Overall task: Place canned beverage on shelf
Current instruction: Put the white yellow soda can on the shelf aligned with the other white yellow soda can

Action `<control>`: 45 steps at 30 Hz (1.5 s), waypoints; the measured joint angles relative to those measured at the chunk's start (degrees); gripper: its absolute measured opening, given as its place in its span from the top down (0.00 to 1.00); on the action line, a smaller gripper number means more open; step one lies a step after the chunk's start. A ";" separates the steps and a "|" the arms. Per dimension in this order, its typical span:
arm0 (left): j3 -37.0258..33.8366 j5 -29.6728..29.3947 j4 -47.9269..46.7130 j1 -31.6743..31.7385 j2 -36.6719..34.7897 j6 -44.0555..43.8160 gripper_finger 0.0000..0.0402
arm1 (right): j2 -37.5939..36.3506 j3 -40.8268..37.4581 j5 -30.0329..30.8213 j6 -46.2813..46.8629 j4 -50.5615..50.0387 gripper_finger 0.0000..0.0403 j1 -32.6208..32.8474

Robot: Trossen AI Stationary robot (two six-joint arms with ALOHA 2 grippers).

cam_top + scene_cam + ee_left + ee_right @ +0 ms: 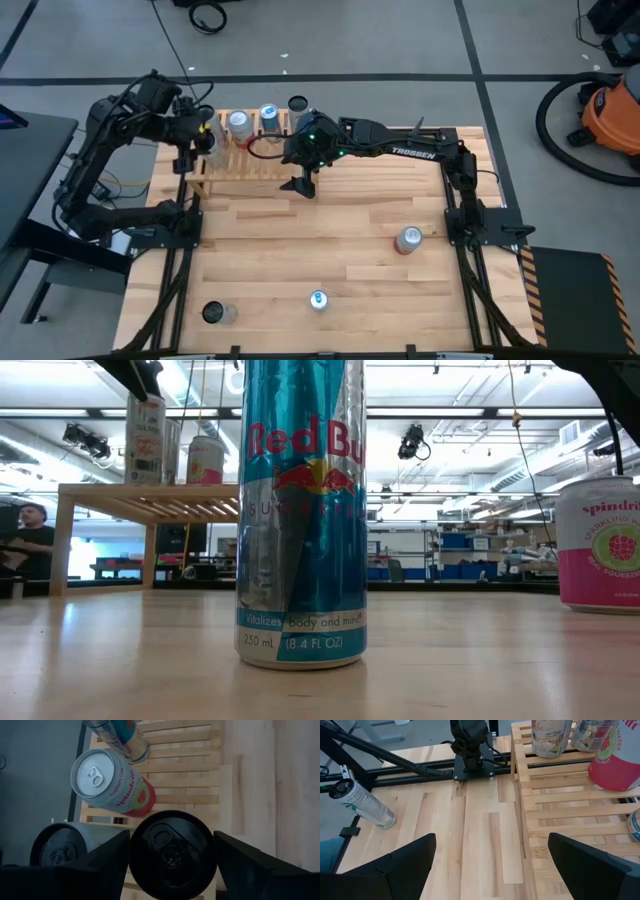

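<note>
Several cans [239,123] stand on the shelf [250,160]; three others [408,240] sit on the table [330,220].

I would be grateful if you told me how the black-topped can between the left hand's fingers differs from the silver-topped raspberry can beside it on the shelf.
The black-topped can has a dark lid and sits between the left hand and its fingers; the silver-topped raspberry can has a bright lid and nothing grips it. The raspberry can shows a white-and-red side, while the black-topped can shows only its lid. Both stand upright over the pale slatted wooden shelf.
</note>
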 joint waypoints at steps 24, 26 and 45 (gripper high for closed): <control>0.03 -0.11 -0.15 0.14 -0.02 -1.98 0.34 | 0.00 0.00 0.00 0.04 0.00 0.02 0.00; 0.04 -0.11 -0.17 0.14 -0.02 -1.98 0.34 | 0.00 0.00 0.00 0.04 0.00 0.02 0.00; 0.07 -0.07 -0.31 0.14 -0.04 -3.51 0.34 | 0.00 0.00 0.02 0.02 0.02 0.02 0.02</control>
